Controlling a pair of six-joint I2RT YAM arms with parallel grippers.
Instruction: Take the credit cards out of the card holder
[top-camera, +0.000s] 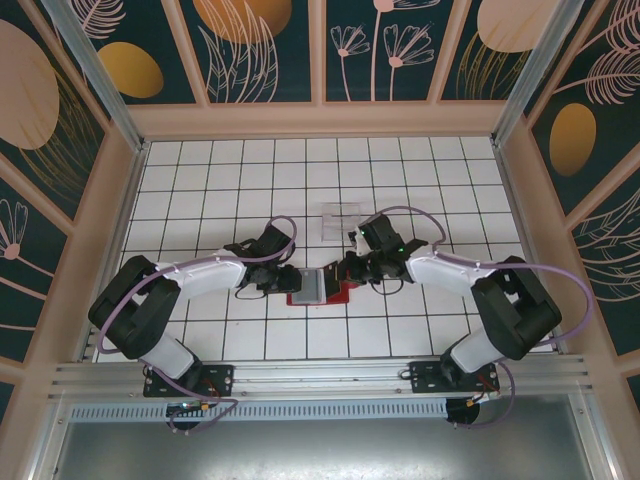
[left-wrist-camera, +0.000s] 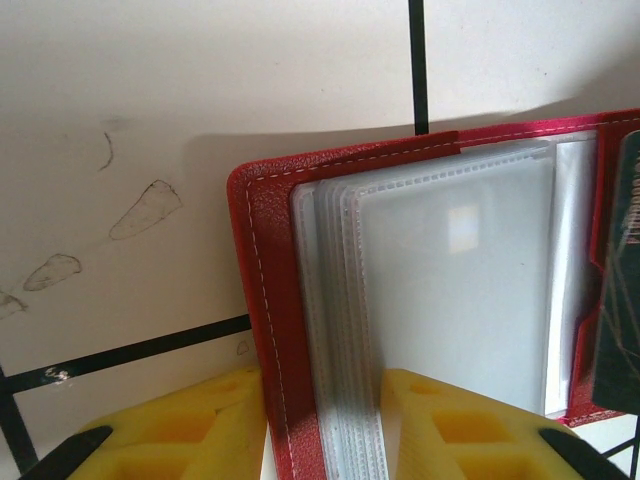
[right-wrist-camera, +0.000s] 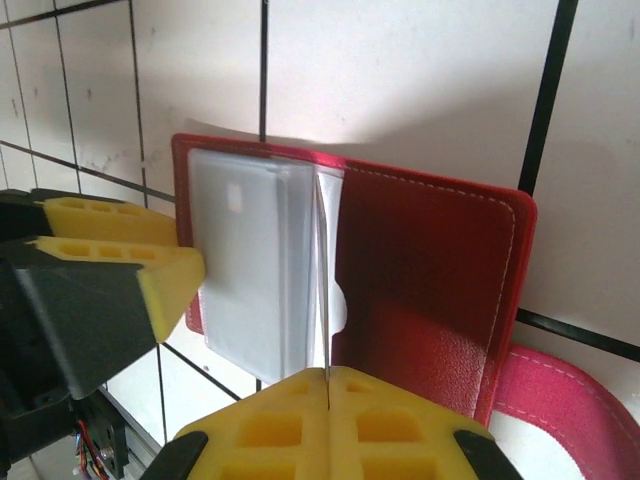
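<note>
The red card holder (top-camera: 318, 287) lies open on the tiled table between both arms. My left gripper (left-wrist-camera: 325, 400) is shut on its left cover (left-wrist-camera: 272, 300) together with the stack of clear sleeves (left-wrist-camera: 440, 280). A dark credit card (left-wrist-camera: 625, 280) is out of the pocket of the other cover. My right gripper (right-wrist-camera: 327, 375) is shut on this card, which stands edge-on at the fold. The left gripper's yellow pads (right-wrist-camera: 120, 270) hold the pale sleeve side (right-wrist-camera: 245, 260). The red inner cover (right-wrist-camera: 430, 280) lies flat.
A clear plastic box (top-camera: 340, 222) stands just behind the card holder. The red snap tab (right-wrist-camera: 560, 400) lies on the tiles by the right cover. White tiles (top-camera: 220, 180) stretch to the back and sides, ringed by the enclosure's walls.
</note>
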